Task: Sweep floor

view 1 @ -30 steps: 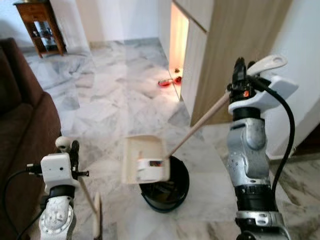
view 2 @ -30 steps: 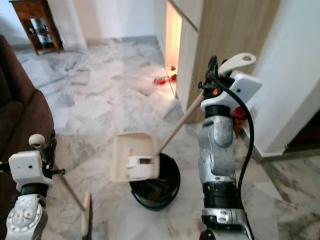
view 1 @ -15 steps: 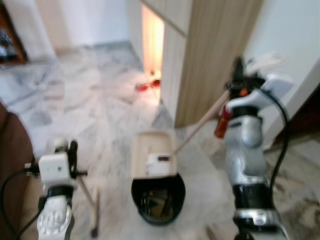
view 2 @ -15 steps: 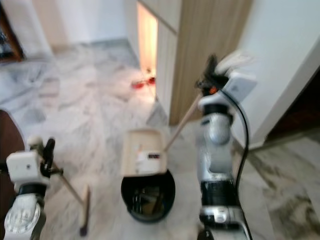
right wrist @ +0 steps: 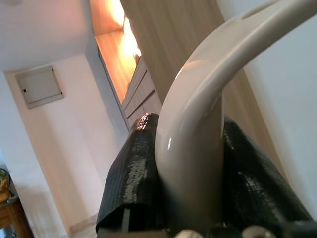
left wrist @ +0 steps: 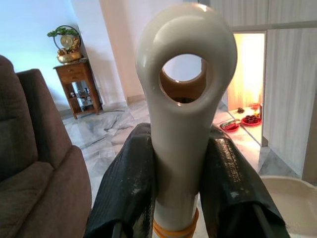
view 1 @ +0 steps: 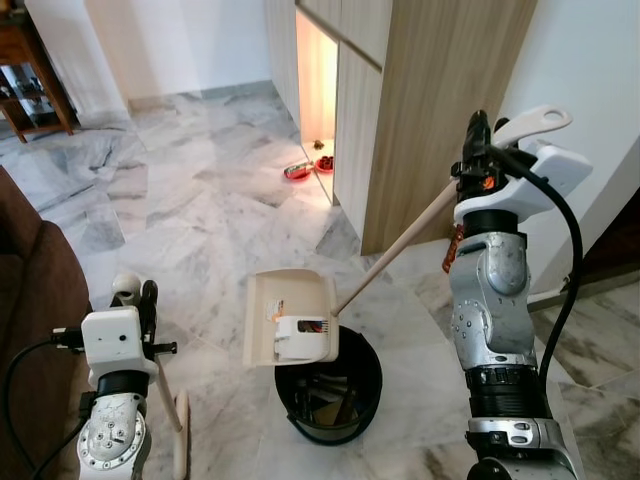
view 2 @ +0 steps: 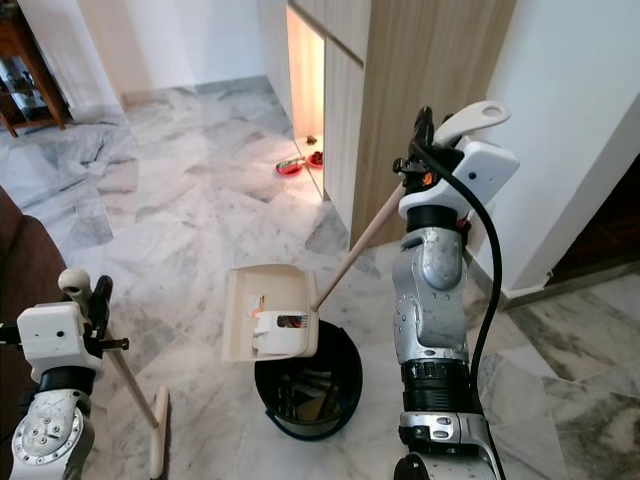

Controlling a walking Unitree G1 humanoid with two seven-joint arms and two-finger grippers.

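Emptying appears to be the step in hand: the dustpan (view 1: 290, 318) is held tilted at the far left edge of the black bin (view 1: 330, 385), its tray facing up and toward the camera. No loose debris can be made out on the marble floor (view 1: 200, 200) nearby, so sweeping looks largely done, though the bin's contents are too dark to confirm.

The right hand (view 1: 478, 150) is raised high beside the wooden cabinet (view 1: 440, 100), both fingers clamped on the top of the dustpan's long handle (view 1: 395, 250). The pan therefore hangs well below and to the left of that hand.

The left hand (view 1: 135, 300) sits low near the sofa (view 1: 30, 300), fingers closed around the broom handle (left wrist: 183, 124) just under its hanging loop. The broom head (view 1: 181, 445) rests on the floor below it.
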